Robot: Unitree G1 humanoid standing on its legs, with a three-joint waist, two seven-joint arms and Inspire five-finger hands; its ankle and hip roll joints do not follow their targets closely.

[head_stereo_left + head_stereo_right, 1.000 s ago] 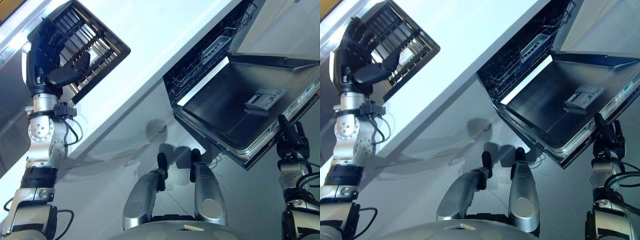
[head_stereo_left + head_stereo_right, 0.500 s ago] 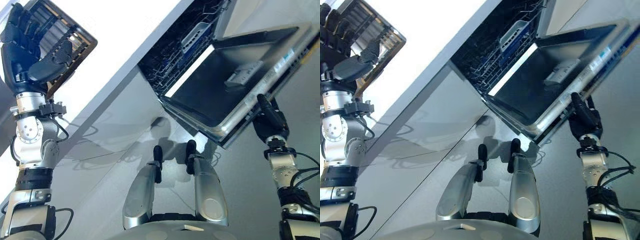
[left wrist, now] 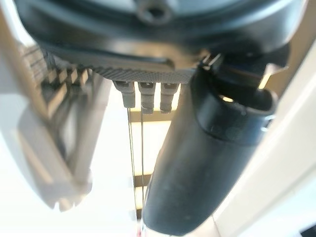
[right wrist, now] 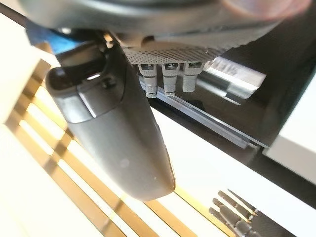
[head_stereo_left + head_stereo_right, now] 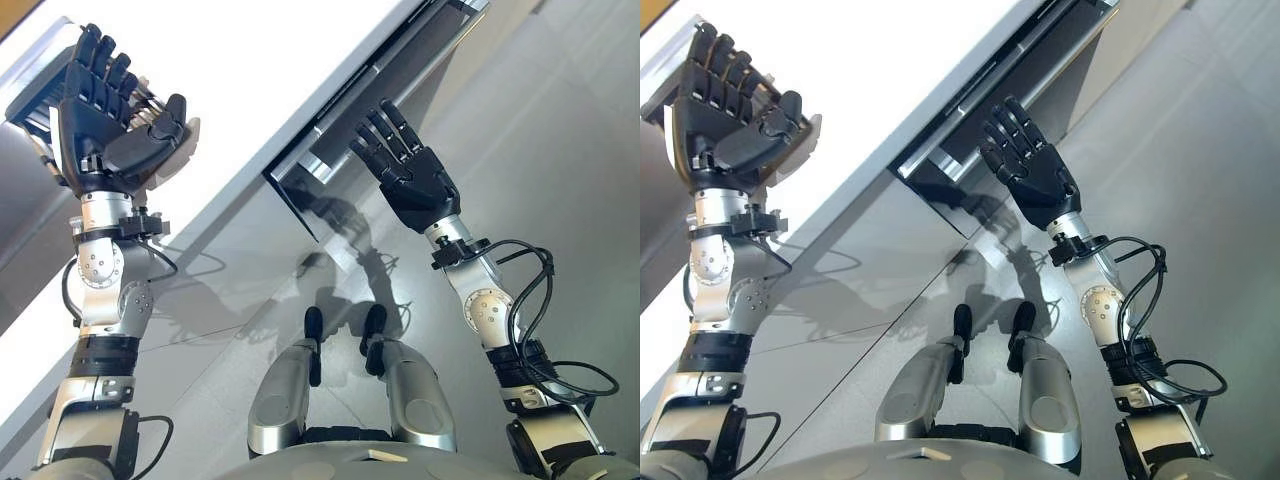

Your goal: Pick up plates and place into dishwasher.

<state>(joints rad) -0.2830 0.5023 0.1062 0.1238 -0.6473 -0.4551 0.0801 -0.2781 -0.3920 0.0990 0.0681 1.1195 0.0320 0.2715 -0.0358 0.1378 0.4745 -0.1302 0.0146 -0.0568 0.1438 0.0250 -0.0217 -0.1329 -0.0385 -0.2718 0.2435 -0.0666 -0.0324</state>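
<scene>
No plate shows. The dishwasher point(image 5: 420, 45) sits under the white counter point(image 5: 270, 60); its door stands up, nearly shut, with a silver bar point(image 4: 232, 79) along its dark front. My right hand point(image 5: 420, 185) is raised just in front of the door's lower end, open, fingers straight and spread, holding nothing. My left hand point(image 5: 105, 130) is held up at the far left in front of a wire dish rack point(image 5: 35, 95) on the counter, open, with fingers straight, thumb out to the side and nothing in it. What the rack holds is hidden behind the hand.
Grey floor point(image 5: 560, 120) stretches to the right of the dishwasher. The counter's grey front panel point(image 5: 230, 270) runs slantwise between the two arms.
The camera view is about the same. The dishwasher door has gone from wide open to nearly shut. My right hand rose from under the door's edge to its front. The left hand stays by the rack.
</scene>
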